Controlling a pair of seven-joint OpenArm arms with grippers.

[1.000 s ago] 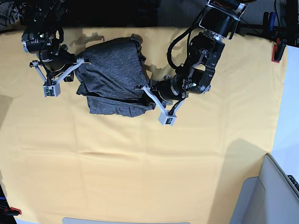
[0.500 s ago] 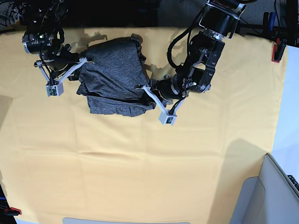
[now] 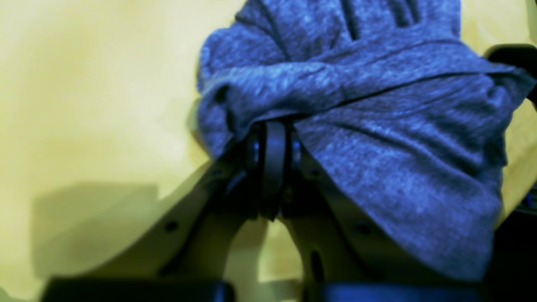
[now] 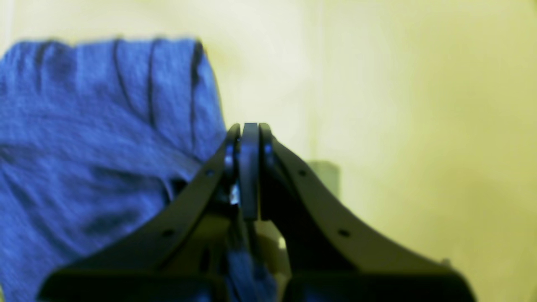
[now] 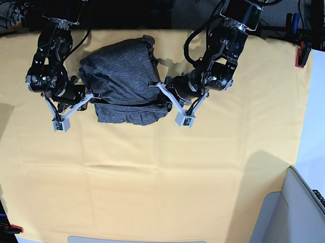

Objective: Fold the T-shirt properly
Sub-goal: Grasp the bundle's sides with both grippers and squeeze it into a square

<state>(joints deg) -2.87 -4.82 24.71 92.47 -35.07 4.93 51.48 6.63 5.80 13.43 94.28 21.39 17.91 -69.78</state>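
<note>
The T-shirt (image 5: 121, 77) lies as a folded charcoal-grey bundle at the back of the yellow table cloth (image 5: 150, 179). My left gripper (image 5: 153, 84) is at the bundle's right edge. In the left wrist view the left gripper (image 3: 273, 126) is shut, its tips tucked under a fold of the T-shirt (image 3: 377, 126), with no cloth visible between the fingers. My right gripper (image 5: 94, 96) sits at the bundle's lower left edge. Seen from the right wrist, the right gripper (image 4: 249, 126) is shut on nothing, and the T-shirt (image 4: 84, 147) lies against its left side.
A red clamp (image 5: 301, 56) holds the cloth at the far right edge, and another red clamp (image 5: 14, 229) sits at the lower left corner. A pale grey bin (image 5: 303, 212) stands at the lower right. Bare yellow cloth spreads in front of the shirt.
My right arm has moved down along the shirt's left edge from its upper corner to its lower corner. The left gripper has shifted slightly up. The bundle's left side looks tucked in.
</note>
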